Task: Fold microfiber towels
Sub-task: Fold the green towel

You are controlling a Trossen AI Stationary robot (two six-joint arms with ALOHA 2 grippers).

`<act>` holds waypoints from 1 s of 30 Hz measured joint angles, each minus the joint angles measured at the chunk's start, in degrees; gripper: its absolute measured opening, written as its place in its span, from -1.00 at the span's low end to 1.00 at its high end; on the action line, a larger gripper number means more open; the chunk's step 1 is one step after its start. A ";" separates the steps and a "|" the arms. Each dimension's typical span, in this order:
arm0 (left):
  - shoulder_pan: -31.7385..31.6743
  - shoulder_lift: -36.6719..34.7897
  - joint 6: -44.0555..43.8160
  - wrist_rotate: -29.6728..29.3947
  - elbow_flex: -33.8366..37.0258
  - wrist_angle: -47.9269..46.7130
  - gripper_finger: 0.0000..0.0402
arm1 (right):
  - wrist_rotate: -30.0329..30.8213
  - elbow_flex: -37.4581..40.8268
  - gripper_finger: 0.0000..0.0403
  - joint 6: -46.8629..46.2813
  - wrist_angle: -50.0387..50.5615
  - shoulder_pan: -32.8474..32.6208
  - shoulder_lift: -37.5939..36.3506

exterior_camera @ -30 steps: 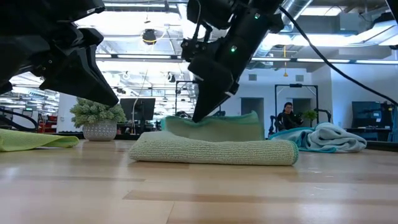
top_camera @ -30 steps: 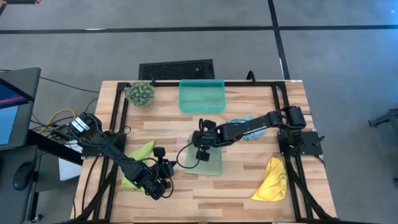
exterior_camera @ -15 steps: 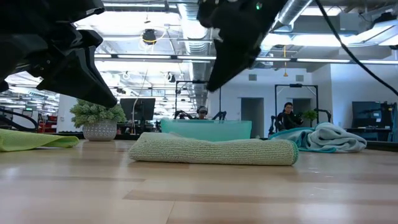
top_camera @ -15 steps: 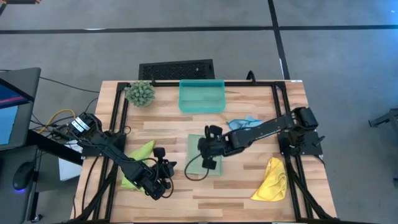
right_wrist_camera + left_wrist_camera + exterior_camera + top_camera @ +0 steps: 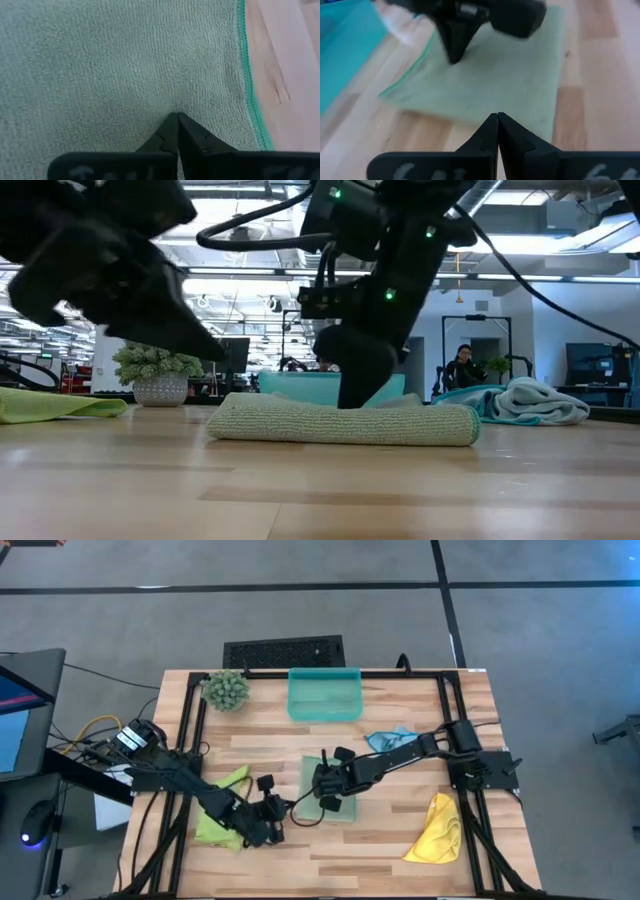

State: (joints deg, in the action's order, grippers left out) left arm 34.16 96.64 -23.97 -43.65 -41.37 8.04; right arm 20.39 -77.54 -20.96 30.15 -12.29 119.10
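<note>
The right gripper is seen with its fingers pressed together and nothing pinched between them, its tips set down on the pale sage green towel, which lies folded near the middle of the table. In the right wrist view the closed tips are met by the towel's nap, and the towel's darker green stitched edge is found just to one side of them, with bare wood beyond it. In the low view the folded edge of this towel is shown as a thick rounded roll lying flat on the wood in front of the gripper.

The left gripper is held with its fingers closed as well and empty, just off the sage towel's near-left corner; in the left wrist view its tips are placed at the towel's near edge, with the right gripper visible beyond.

The lime green towel lies just to the left of the left gripper, partly under that arm. The light blue towel is bunched beside the right arm, behind its gripper. The yellow towel is crumpled well apart, toward the right front corner.

Open wood is left in front of both grippers along the table's near edge, and between the sage towel and the yellow one. The teal tray stands beyond the right gripper at the far edge, and the spiky plant ball at the far left corner.
</note>
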 joint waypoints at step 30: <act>-6.89 4.40 5.75 21.90 11.56 31.52 -1.00 | -6.73 11.42 -0.91 4.45 -39.00 7.95 -3.30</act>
State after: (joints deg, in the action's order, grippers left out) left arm 27.27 101.04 -18.22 -21.76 -29.80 39.55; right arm 13.65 -66.12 -16.51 -8.85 -4.34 115.81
